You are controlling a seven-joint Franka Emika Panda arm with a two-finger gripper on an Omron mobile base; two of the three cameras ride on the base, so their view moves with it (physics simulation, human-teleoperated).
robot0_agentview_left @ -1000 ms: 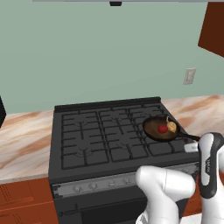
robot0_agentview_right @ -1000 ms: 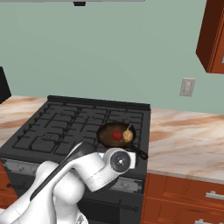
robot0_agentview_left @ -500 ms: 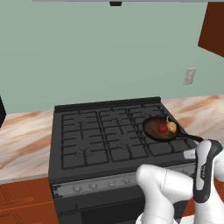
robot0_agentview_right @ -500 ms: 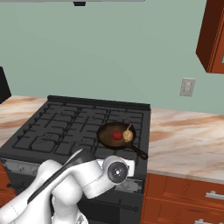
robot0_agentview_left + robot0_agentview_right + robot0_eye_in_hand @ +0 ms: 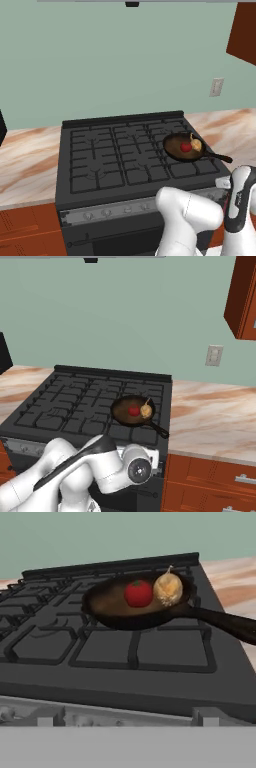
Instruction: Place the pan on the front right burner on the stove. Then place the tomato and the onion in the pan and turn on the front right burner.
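The dark brown pan point(image 5: 175, 145) point(image 5: 122, 408) point(image 5: 107, 604) rests on the grate at the stove's point(image 5: 100, 155) point(image 5: 65, 411) right front, over the front right burner point(image 5: 192, 167) point(image 5: 170, 647). Its black handle point(image 5: 225, 624) points toward the right front corner. Inside lie the red tomato point(image 5: 186, 147) point(image 5: 134, 410) point(image 5: 138, 593) and the tan onion point(image 5: 196, 144) point(image 5: 146, 411) point(image 5: 168, 588), side by side. My wrist point(image 5: 240, 200) point(image 5: 137, 468) hangs low before the stove's right front corner. The gripper is open and holds nothing; its fingertips are hidden.
A silver knob strip point(image 5: 145, 206) point(image 5: 50, 717) runs along the stove's front edge, close below the hand camera. Marble counters point(image 5: 30, 160) point(image 5: 215, 416) flank the stove. Wooden drawers point(image 5: 215, 481) sit under the right counter, and a wall outlet point(image 5: 214, 355) is behind it.
My wrist has sunk lower in front of the stove's right front corner. Pan, tomato and onion have not moved.
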